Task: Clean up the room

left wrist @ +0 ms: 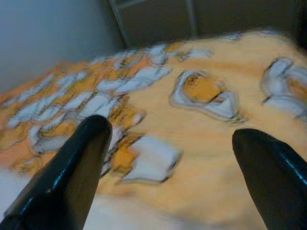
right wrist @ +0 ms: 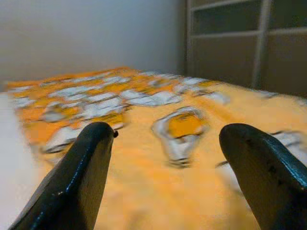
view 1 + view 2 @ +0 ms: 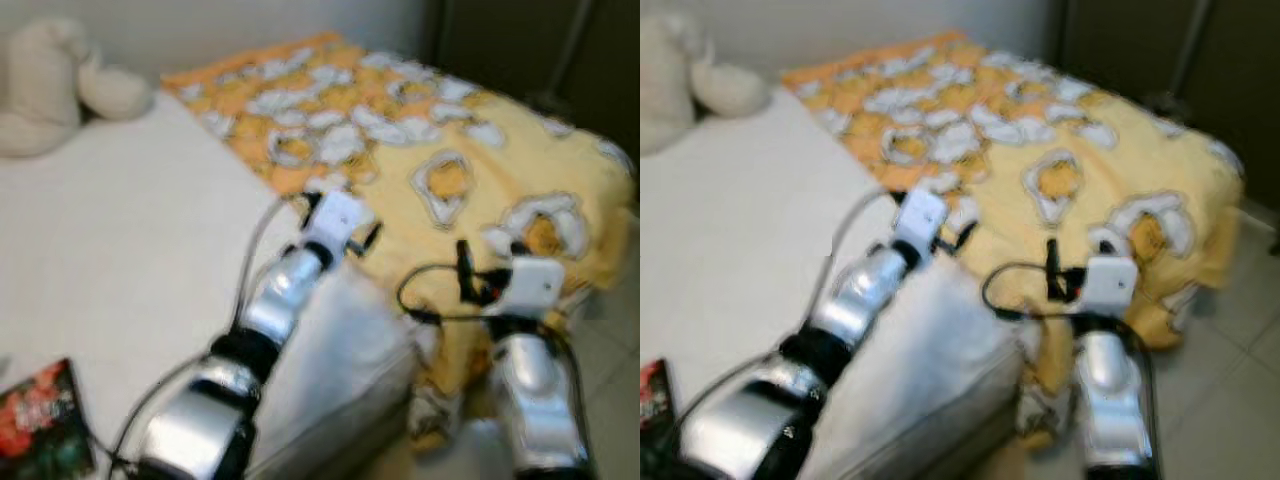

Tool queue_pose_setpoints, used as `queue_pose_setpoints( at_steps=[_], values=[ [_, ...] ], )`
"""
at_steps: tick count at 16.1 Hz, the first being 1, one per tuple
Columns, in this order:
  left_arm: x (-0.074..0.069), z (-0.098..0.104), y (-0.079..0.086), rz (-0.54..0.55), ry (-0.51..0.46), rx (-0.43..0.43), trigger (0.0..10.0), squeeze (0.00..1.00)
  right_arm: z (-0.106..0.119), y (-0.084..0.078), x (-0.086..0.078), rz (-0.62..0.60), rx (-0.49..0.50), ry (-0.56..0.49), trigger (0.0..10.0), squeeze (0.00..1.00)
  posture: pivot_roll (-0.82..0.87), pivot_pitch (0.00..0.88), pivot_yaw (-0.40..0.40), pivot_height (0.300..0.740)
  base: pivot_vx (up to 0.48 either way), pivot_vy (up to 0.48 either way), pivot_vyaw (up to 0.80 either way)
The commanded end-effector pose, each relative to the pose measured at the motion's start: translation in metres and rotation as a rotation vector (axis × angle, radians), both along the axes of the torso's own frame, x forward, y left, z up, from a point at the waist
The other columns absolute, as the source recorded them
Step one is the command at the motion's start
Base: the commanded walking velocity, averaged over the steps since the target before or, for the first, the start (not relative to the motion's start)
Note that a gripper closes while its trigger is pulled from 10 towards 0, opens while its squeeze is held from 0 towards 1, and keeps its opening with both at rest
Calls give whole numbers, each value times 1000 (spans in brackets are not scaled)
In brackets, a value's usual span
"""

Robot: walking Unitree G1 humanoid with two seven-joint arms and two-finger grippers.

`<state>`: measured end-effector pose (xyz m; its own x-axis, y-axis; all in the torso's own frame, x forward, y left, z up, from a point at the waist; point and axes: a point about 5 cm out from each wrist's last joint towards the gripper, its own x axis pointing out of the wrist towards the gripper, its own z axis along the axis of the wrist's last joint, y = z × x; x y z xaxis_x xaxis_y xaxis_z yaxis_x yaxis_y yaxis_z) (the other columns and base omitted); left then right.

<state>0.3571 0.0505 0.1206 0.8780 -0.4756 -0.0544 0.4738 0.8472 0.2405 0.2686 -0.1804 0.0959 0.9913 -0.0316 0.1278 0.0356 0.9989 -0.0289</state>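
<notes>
Both spread wide, left gripper (image 1: 168,143) and right gripper (image 2: 168,139) poised over blanket (image 3: 450,150) edge at twelve o'clock, likely to straighten it.

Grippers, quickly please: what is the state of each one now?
Left gripper: open, holding nothing, above the yellow blanket.
Right gripper: open, holding nothing, also above the blanket.
</notes>
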Motion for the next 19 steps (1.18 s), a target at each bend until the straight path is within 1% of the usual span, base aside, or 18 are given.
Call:
queue_pose_setpoints(
  at_steps=[1,4,7,11,13,14,15,16,17,18,19],
  values=[
    [-2,-3,-5,-15,18,-2,10000,0,4,-7,-1,-20,-8,-14,10000,0,-226,0,105,740,240,-412,0],
    [-3,-4,-6,-16,21,-10,10000,0,4,-7,-2,-17,-9,-10,10000,0,-230,0,107,740,265,-398,0],
    [-2,-5,-5,6,33,-26,10000,0,4,-7,-2,-10,-12,-10,10000,0,-229,0,105,740,285,-383,0],
    [0,-12,-1,73,93,-39,10000,0,3,-5,-4,5,-12,-2,10000,0,-234,0,100,740,370,-302,0],
    [0,-14,-3,70,111,-44,10000,0,2,-4,-7,14,-12,4,10000,0,-242,0,96,740,381,-287,0],
    [1,-16,-2,92,135,-45,10000,0,2,-5,-9,15,-14,6,10000,0,-250,0,92,740,0,0,0],
    [3,-24,6,160,212,-42,10000,0,4,-6,-16,19,-19,10,10000,0,-270,0,74,740,0,0,0],
    [4,-25,8,177,225,-41,10000,0,5,-7,-18,21,-21,10,10000,0,-274,0,69,740,0,0,0],
    [6,-33,20,253,306,-56,10000,0,4,-8,-35,56,-48,41,10000,0,-301,29,28,740,0,0,0],
    [6,-35,23,271,329,-65,10000,0,3,-8,-41,67,-51,53,10000,0,-307,39,21,740,0,0,0],
    [6,-40,30,311,376,-99,10000,0,1,-7,-57,102,-64,92,10000,0,-342,90,-17,740,0,0,0]
  ],
)
